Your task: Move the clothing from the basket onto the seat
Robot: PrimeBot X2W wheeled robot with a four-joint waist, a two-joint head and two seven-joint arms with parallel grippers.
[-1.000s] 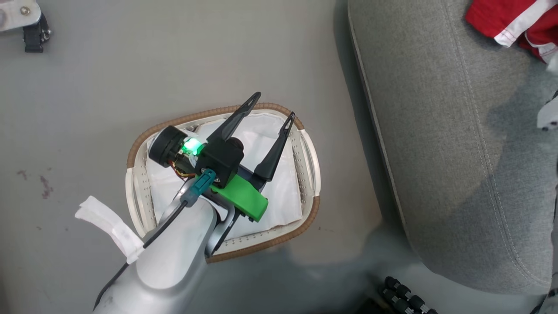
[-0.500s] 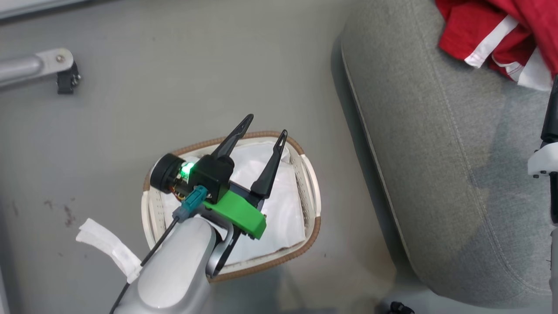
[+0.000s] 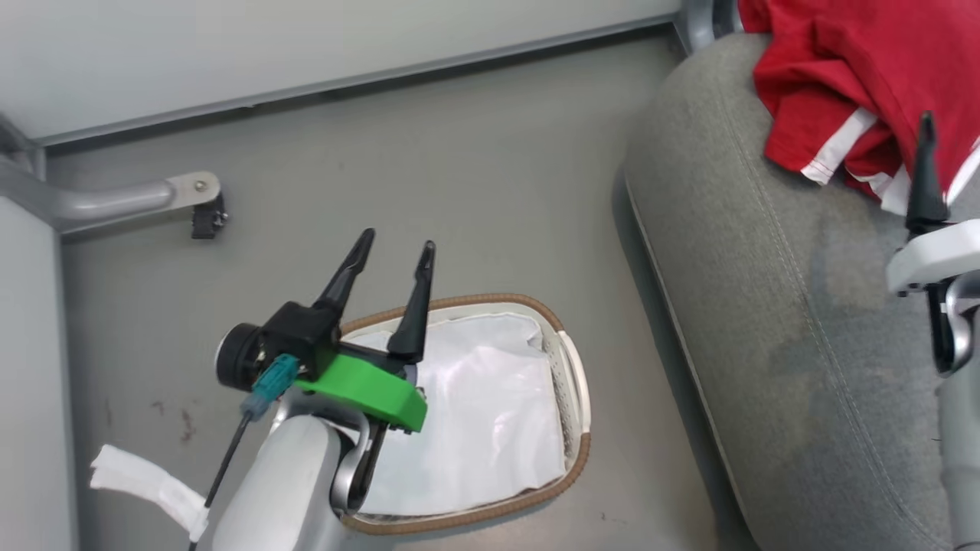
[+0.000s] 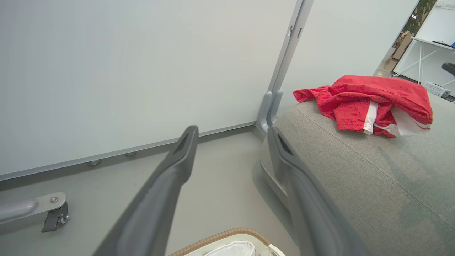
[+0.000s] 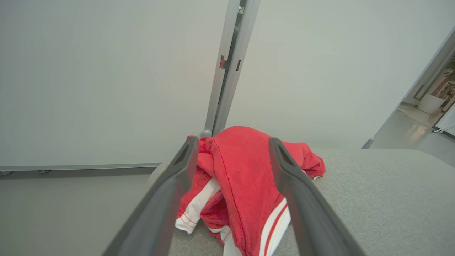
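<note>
All clothing (image 3: 827,84) sits on the seat (image 3: 766,321), basket (image 3: 490,300) cleared — left gripper (image 3: 398,239) and right gripper (image 5: 233,141) both spread, empty; reckon just retract.

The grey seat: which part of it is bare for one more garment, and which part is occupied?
The seat is bare from its edge beside the basket to its near end. Its far corner is crowded: the clothing lies heaped there, and the open right hand points at it.
</note>
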